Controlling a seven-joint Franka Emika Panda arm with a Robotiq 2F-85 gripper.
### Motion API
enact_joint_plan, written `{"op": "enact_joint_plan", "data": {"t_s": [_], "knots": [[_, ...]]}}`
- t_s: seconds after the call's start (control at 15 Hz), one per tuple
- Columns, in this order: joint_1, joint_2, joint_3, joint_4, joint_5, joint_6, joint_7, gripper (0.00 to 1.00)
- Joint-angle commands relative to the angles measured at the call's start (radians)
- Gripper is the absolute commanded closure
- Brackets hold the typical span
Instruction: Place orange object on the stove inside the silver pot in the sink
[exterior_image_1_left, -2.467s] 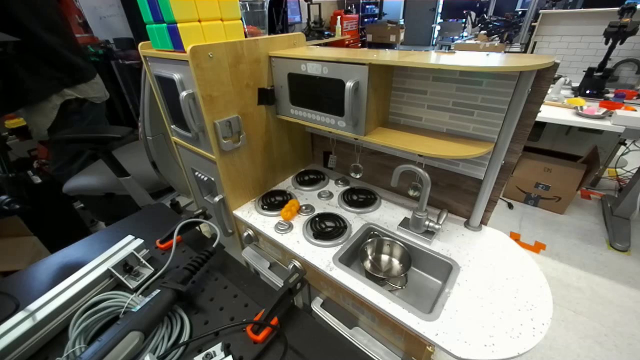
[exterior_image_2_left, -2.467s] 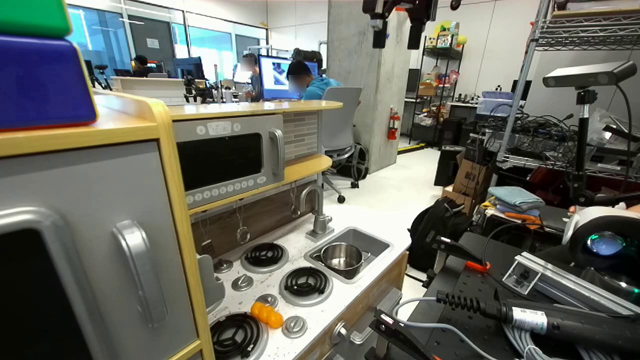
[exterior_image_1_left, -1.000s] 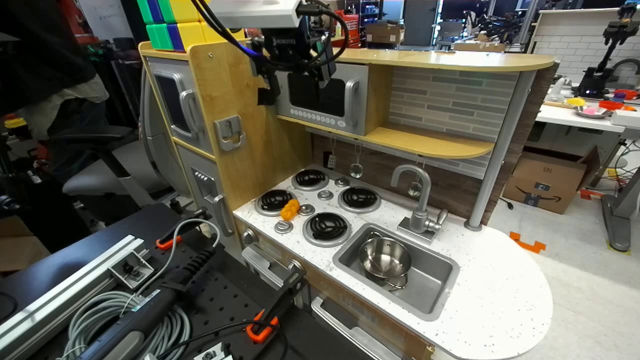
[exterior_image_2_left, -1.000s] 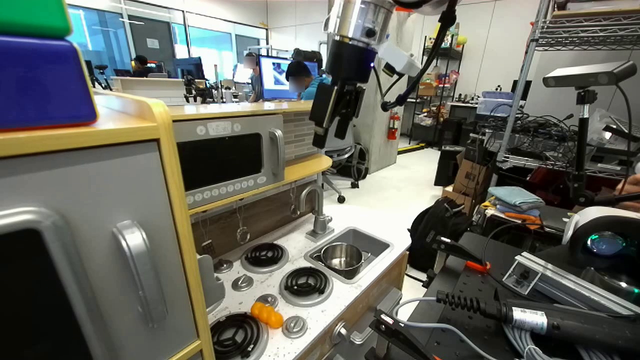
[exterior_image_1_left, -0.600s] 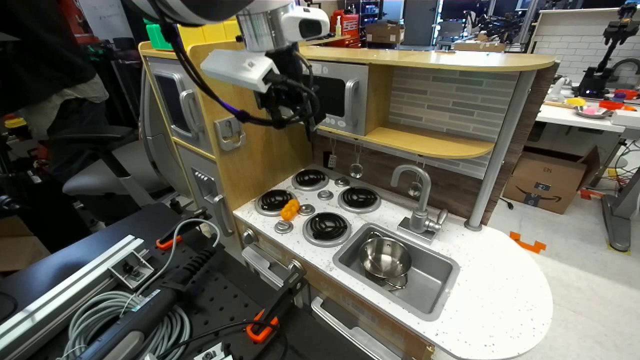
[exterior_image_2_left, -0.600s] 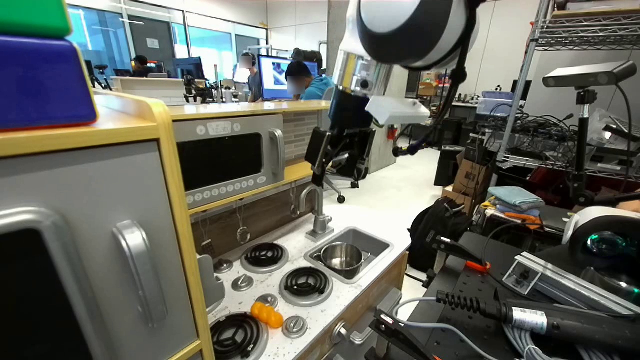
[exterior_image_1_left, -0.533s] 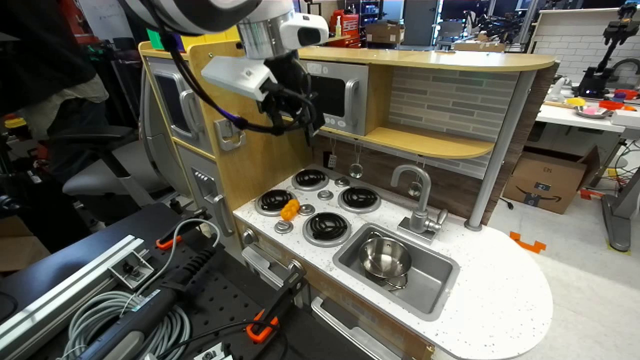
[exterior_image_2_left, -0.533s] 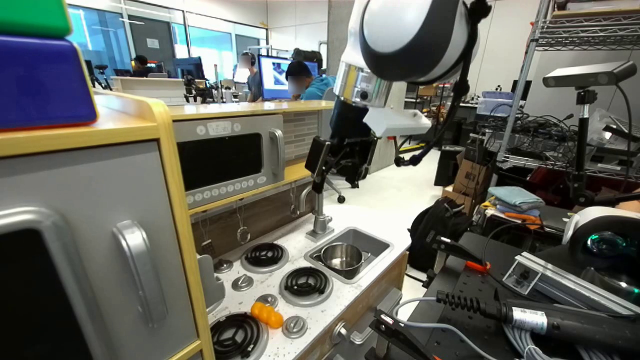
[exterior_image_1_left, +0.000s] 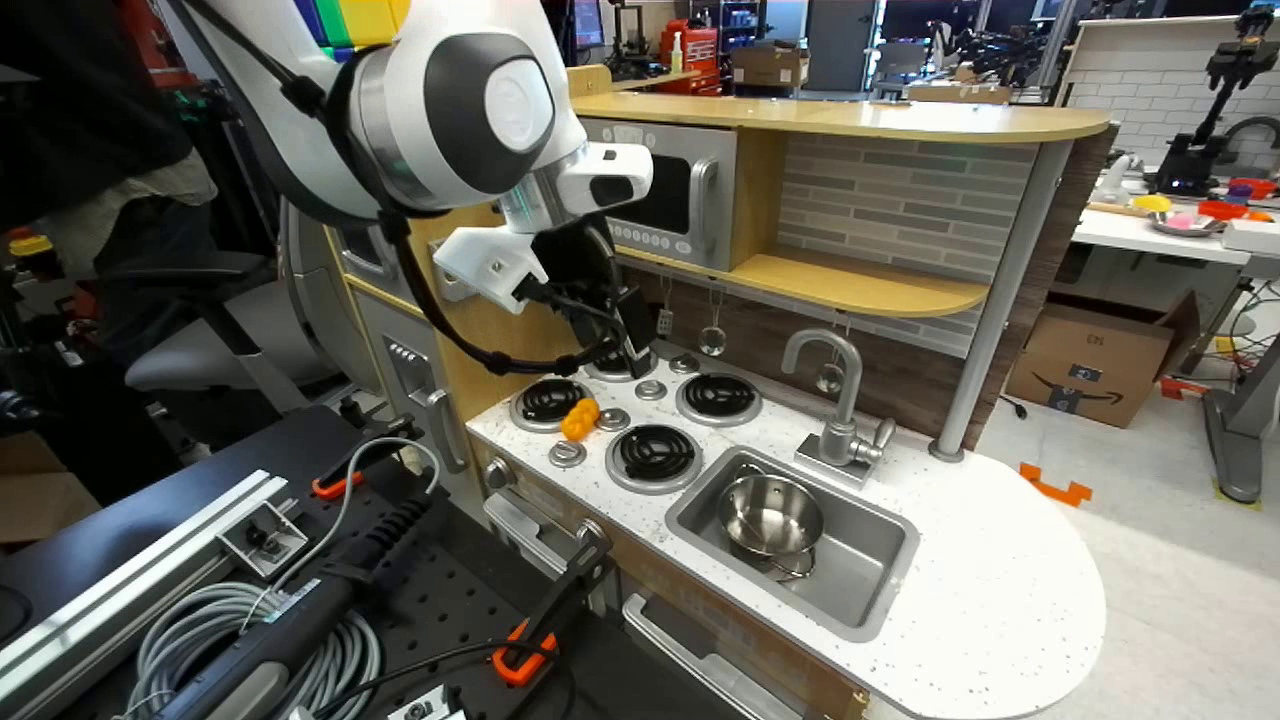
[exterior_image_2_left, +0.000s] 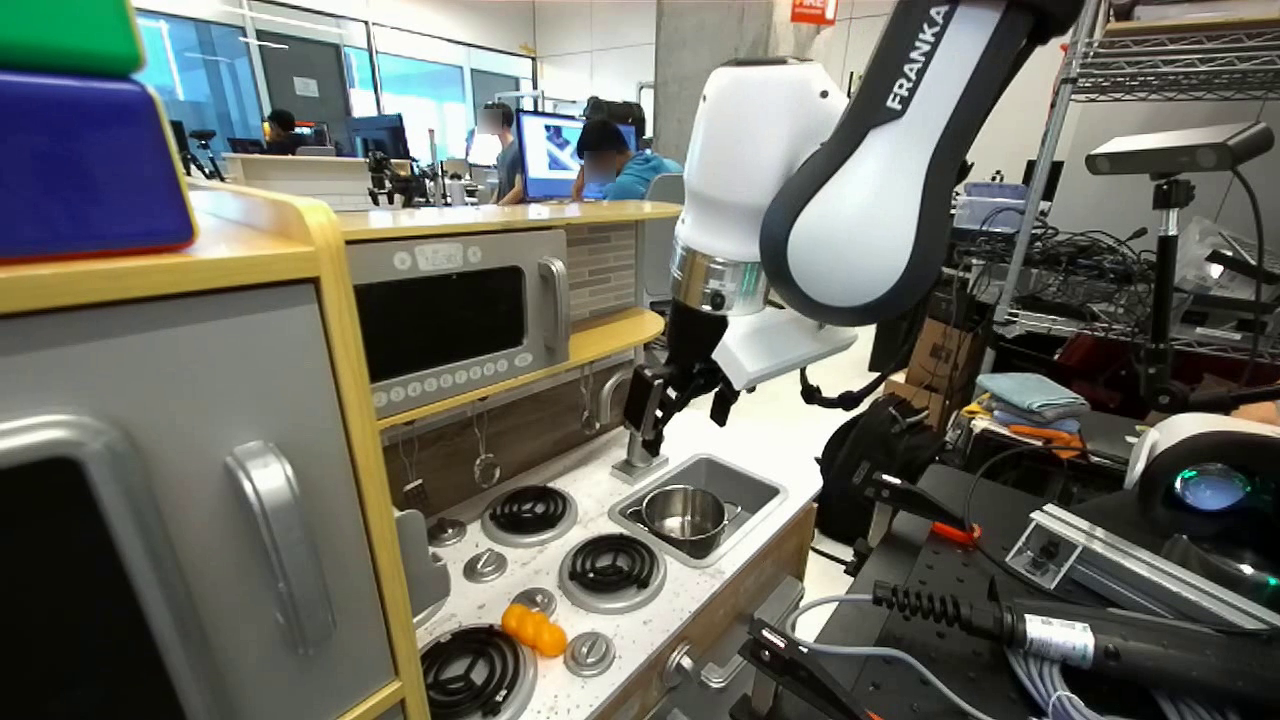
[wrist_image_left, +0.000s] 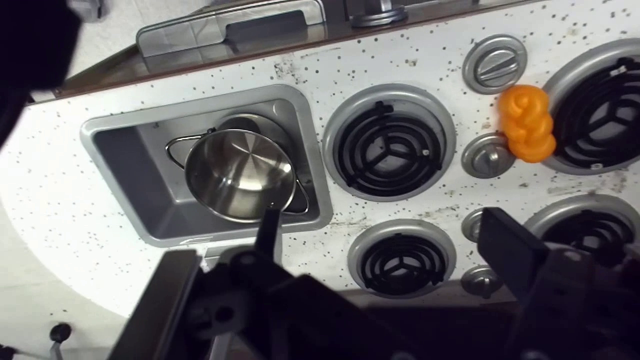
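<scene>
The orange object, a lumpy twisted piece, lies on the stove top against a burner's edge and beside knobs; it shows in both exterior views (exterior_image_1_left: 579, 419) (exterior_image_2_left: 534, 630) and at upper right in the wrist view (wrist_image_left: 527, 123). The silver pot (exterior_image_1_left: 770, 518) (exterior_image_2_left: 685, 515) sits slightly tilted inside the grey sink (exterior_image_1_left: 870, 585) (exterior_image_2_left: 762, 490); it also shows in the wrist view (wrist_image_left: 240, 175), with nothing visible in it. My gripper (wrist_image_left: 382, 214) (exterior_image_2_left: 688, 425) is open and empty, pointing down above the countertop. Its fingers are apart from both the object and the pot.
The faucet (exterior_image_1_left: 845, 400) stands behind the sink, close to my gripper in an exterior view. The microwave (exterior_image_1_left: 650, 190) (exterior_image_2_left: 450, 320) and wooden shelf (exterior_image_1_left: 860, 285) overhang the back. A tall wooden side panel (exterior_image_2_left: 345, 420) borders the stove. Burners (wrist_image_left: 390, 145) and knobs (wrist_image_left: 495, 64) surround the object.
The arm has come into view from above and moved down toward the countertop with the gripper open. The orange object and the pot have not moved.
</scene>
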Motion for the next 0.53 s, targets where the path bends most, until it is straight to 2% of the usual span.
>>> {"op": "enact_joint_plan", "data": {"t_s": [0.0,0.2,0.33,0.4,0.47], "knots": [[0.037,0.017,-0.031,0.009,-0.014,0.000,0.029,0.00],[0.070,0.034,-0.052,0.023,-0.019,0.000,0.048,0.00],[-0.065,0.030,0.080,0.032,-0.009,0.013,-0.158,0.00],[-0.142,0.035,0.177,0.039,0.049,-0.003,-0.248,0.00],[-0.192,0.051,0.245,0.039,0.093,0.002,-0.313,0.00]]}}
